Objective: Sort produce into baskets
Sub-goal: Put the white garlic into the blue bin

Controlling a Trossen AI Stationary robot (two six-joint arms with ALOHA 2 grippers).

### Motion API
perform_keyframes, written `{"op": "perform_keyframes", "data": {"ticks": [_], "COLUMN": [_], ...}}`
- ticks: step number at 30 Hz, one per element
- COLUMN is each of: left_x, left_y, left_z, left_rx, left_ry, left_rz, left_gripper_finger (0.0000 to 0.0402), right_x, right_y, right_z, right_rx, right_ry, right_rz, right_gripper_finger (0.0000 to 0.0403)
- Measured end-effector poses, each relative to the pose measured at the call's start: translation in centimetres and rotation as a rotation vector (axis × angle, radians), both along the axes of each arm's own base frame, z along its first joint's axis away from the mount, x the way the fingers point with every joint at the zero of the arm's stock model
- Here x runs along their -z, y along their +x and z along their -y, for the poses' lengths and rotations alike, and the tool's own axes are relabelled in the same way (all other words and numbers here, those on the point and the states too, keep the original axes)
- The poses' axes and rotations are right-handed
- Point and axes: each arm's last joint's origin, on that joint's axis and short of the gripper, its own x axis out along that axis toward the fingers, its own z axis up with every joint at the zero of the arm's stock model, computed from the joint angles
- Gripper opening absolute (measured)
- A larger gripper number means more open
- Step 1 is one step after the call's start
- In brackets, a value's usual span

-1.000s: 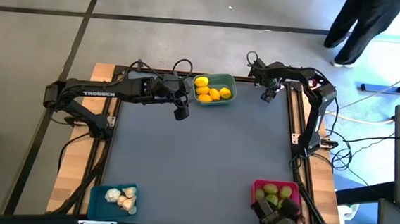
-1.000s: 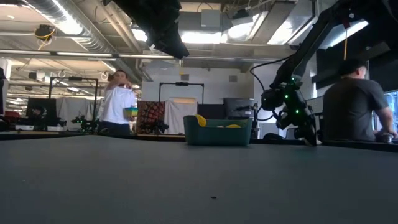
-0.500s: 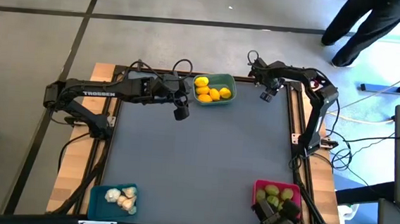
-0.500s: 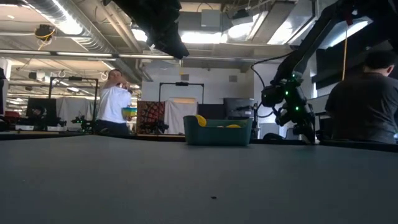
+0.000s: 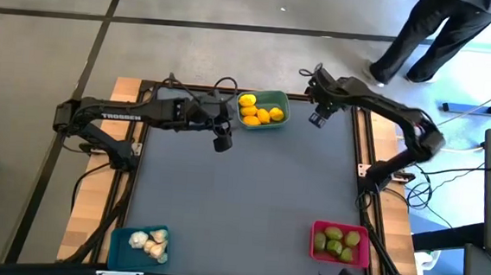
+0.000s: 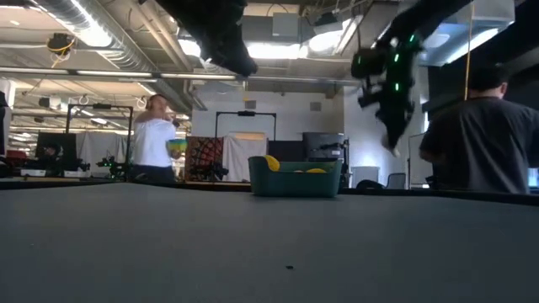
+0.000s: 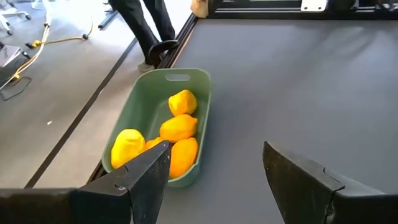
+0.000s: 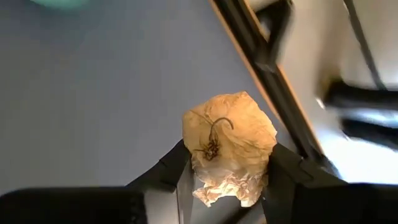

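Right gripper (image 8: 227,171) clamps a garlic bulb (image 8: 229,146) at table's 1 o'clock, now raised and swung inward from the edge it hugged a second ago (transport begun). Blue basket (image 5: 123,236) with garlic at 7 o'clock, well apart. Left gripper (image 7: 214,171), fingers wide and empty, hovers beside teal basket (image 7: 193,81) of lemons (image 7: 179,127).

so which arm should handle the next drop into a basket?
Right, probably. The right gripper is already shut on a garlic bulb, raised near the table's far right corner. The left gripper is open and empty beside the green basket. The garlic likely belongs in the blue basket.
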Motion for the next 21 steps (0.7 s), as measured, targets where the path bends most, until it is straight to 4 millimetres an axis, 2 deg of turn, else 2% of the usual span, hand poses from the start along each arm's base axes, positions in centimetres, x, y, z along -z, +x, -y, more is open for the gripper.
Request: {"op": "perform_keyframes", "data": {"ticks": [4,9,14,21], "left_x": [-0.3,-0.9,-1.3,0.0], "left_y": [0.3,0.8,1.6,4.3], "left_z": [0.6,1.3,1.7,2.7], "left_rx": [0.021,0.055,0.074,0.142], "left_ry": [0.006,0.027,0.046,0.115], "left_rz": [0.034,0.102,0.182,0.238], "left_gripper_finger": [0.0251,0.0251,0.0251,0.0251], "right_x": [-3.0,-5.7,-7.2,-8.4], "right_y": [0.6,1.2,2.3,4.4], "right_z": [-3.4,-7.2,-10.1,-13.4], "right_rx": [-0.087,-0.189,-0.268,-0.392], "right_ry": [0.017,0.075,0.168,0.231], "right_rz": [0.201,0.424,0.604,0.773], "right_gripper_finger": [0.0131,0.0131,0.0131,0.0131]}}
